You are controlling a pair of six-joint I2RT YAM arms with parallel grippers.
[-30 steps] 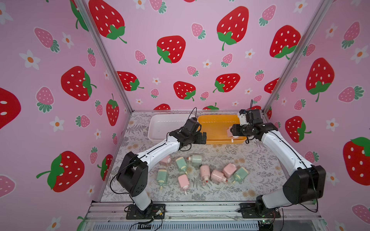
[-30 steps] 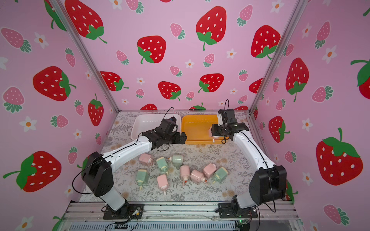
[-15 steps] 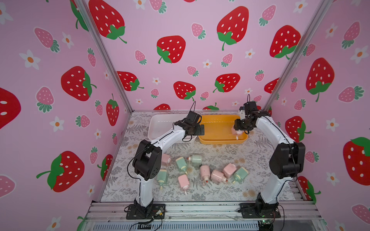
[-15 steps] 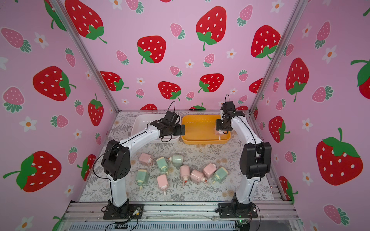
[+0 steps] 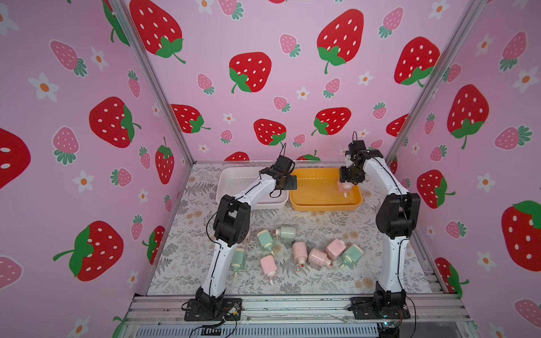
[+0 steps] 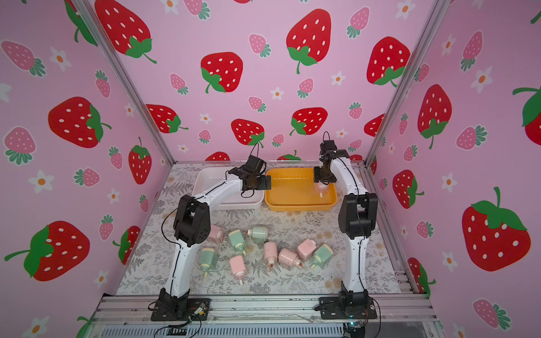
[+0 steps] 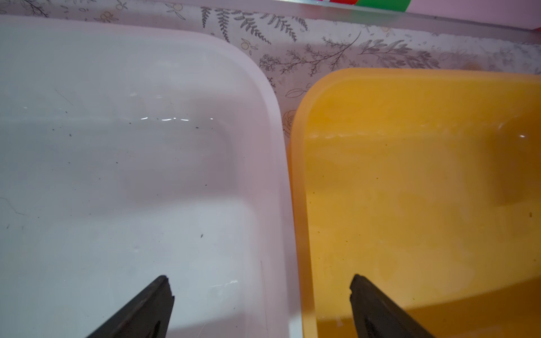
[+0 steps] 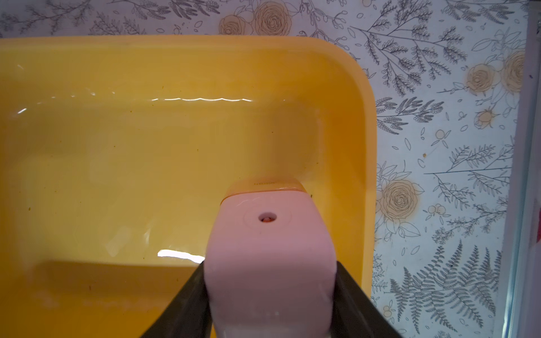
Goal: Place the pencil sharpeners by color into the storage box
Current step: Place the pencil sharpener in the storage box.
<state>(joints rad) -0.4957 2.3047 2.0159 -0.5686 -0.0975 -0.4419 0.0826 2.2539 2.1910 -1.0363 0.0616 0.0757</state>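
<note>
One flowered mat [image 5: 322, 222] covers the table. At its far end a white box [image 5: 240, 187] and a yellow box [image 5: 316, 190] stand side by side, just about touching. Nearer the arm bases, nine sharpeners [image 6: 270, 251] lie scattered on the mat, five pink and four green, several of them touching. A tenth, a pink sharpener [image 8: 269, 248], hangs inside the rim on the right side of the yellow box. The right claw [image 8: 270, 263] is clamped on its sides, with the cream end pointing down. Whether it touches the box floor is hard to tell. The left claw [image 7: 259, 281] holds nothing. Its jaws are spread wide above the boxes' meeting edges, one finger over each box.
</note>
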